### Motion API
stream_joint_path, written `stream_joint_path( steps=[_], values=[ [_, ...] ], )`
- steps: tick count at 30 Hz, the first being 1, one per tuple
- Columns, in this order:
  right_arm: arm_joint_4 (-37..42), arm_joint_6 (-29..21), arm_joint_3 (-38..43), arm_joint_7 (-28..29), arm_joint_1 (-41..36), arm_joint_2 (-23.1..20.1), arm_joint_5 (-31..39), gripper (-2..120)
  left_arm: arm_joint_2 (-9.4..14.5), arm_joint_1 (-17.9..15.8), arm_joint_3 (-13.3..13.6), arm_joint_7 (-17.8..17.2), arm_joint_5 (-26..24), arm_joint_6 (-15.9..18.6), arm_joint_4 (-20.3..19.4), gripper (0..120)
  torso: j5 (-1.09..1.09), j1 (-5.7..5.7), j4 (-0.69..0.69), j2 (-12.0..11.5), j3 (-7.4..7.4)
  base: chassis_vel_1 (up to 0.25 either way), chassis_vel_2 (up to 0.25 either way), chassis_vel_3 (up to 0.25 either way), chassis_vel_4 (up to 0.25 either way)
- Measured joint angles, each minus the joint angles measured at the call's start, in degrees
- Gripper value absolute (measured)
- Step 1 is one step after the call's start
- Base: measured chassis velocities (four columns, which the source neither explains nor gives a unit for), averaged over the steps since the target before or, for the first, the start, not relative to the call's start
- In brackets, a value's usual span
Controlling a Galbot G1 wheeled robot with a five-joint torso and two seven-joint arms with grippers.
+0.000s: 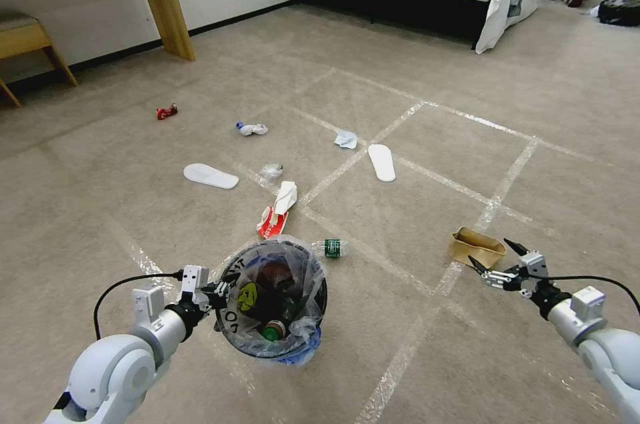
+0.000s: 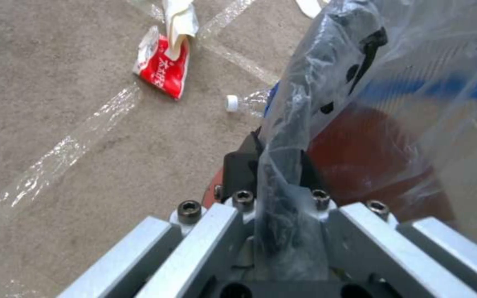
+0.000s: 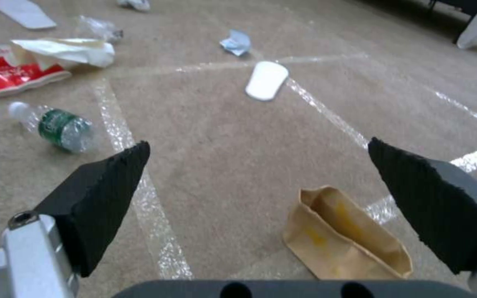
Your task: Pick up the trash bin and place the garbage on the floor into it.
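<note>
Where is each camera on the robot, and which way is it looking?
Head view: up on the head, looking forward and down at the littered carpet; both arms show, left gripper clamped on the black, bag-lined trash bin, right gripper open.
Left wrist view: on the left wrist, looking along its fingers at the bin's rim.
Right wrist view: on the right wrist, looking between open black fingertips at the flattened tan paper bowl.
All three share the red-and-white carton and the clear plastic bottle.
</note>
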Motion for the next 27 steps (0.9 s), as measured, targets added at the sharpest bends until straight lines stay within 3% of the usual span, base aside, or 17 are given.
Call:
stream_joint_path(
  steps=[10, 27],
  values=[
    [-2.87, 1.84, -0.58, -0.68, -0.34, 2.55, -2.81, 100, -1.17, 0.78, 0.06, -0.42, -0.55, -0.08, -0.50, 1, 0.00, 0.00, 0.00, 0.00, 0.00, 0.000, 0.000, 0.000, 0.000],
    [-1.87, 0.35, -4.73, -1.64, 1.38, 2.13, -4.04, 100, -1.39, -0.02, -0.25, -0.52, -1.59, -0.36, -0.45, 1, -0.01, 0.00, 0.00, 0.00, 0.00, 0.000, 0.000, 0.000, 0.000]
  ],
)
